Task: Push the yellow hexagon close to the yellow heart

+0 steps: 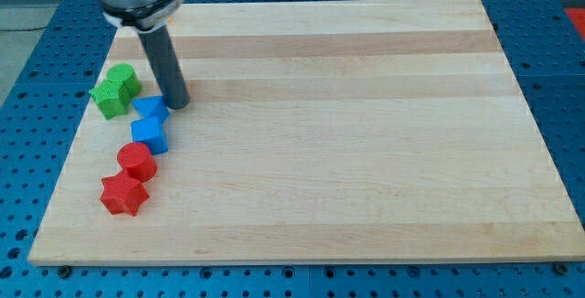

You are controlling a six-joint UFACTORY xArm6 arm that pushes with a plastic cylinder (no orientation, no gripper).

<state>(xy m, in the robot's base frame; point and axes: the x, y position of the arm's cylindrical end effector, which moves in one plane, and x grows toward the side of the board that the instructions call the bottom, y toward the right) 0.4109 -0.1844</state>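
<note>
No yellow hexagon and no yellow heart show anywhere in the camera view. My tip (179,105) stands on the wooden board (347,152) near its upper left. It is just to the right of a blue block (150,109) and touches it or nearly does. The rod rises from there to the arm's head at the view's top left, which hides part of the board's far left corner.
Two green blocks (115,90) sit together left of my tip. Below the first blue block lie a blue cube (150,136), a red cylinder (137,160) and a red star (123,195), in a line down the board's left side.
</note>
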